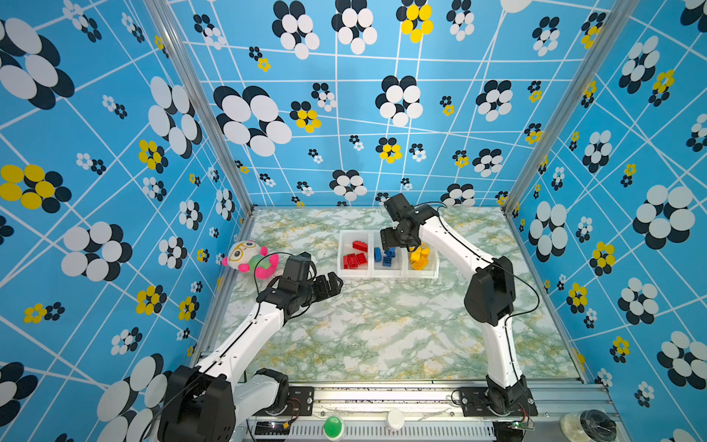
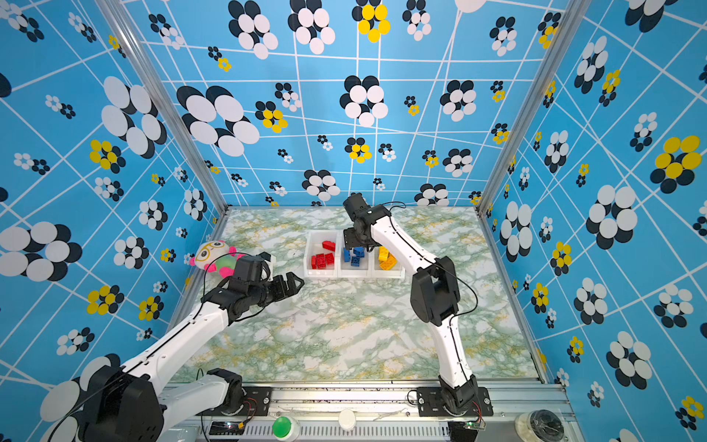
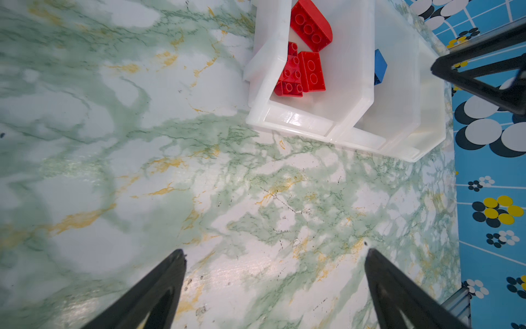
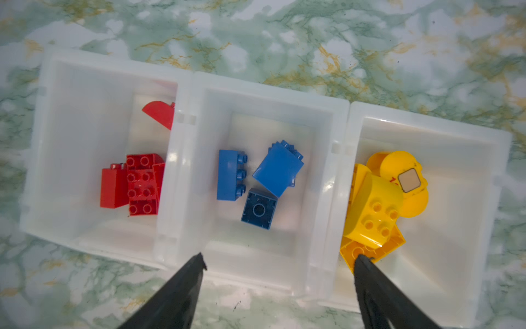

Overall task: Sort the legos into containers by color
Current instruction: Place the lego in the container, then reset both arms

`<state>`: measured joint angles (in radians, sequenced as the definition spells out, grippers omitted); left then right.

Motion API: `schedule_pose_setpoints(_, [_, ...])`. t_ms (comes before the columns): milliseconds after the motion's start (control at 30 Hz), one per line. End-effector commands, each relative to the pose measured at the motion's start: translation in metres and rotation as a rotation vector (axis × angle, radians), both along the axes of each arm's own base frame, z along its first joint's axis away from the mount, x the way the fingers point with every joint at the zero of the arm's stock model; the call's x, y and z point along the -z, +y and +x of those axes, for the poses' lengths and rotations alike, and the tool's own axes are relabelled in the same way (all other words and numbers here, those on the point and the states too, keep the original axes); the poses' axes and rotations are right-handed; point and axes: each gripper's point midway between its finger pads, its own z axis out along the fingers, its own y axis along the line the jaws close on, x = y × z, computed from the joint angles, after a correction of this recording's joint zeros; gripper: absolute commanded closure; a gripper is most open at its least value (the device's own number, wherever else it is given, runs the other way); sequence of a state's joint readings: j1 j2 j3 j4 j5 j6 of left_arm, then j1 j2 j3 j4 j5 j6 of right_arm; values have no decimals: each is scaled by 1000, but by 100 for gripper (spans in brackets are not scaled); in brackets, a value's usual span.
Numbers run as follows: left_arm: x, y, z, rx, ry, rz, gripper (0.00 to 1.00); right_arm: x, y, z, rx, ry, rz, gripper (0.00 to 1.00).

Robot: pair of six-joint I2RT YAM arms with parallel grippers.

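In both top views I see three white bins [image 1: 387, 272] side by side on the marble tabletop [image 1: 382, 336], holding red legos [image 1: 355, 257], blue legos [image 1: 385, 255] and yellow legos [image 1: 419, 258]. My right gripper [image 1: 388, 238] hangs over the middle bin; my left gripper [image 1: 332, 284] sits near the red bin, a plush toy [image 1: 250, 259] behind it. From the left wrist, the left gripper [image 3: 275, 253] is spread wide over bare tabletop. From the right wrist, the right gripper [image 4: 280, 260] stands open and empty above the blue bin [image 4: 256, 85]; a round yellow piece [image 4: 410, 182] lies among the yellow legos.
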<state>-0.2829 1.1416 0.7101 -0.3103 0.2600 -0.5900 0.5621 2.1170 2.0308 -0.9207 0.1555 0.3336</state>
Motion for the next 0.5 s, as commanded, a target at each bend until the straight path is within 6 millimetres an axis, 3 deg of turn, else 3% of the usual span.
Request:
schedule_pose_setpoints(0, [-16,4,11,28,-89,70,1,-21,-5,-5,-2,-71,30,10])
schedule_pose_setpoints(233, [-25,14,24,42,-191,169,1,-30,-23,-30,-24,-117,21,1])
schedule_pose_setpoints(367, [-30,20,32,49,-243,223,1,-36,-35,-41,-42,-159,6,1])
schedule_pose_setpoints(467, [-33,25,38,53,-288,261,1,-26,-46,-52,-59,-164,-26,1])
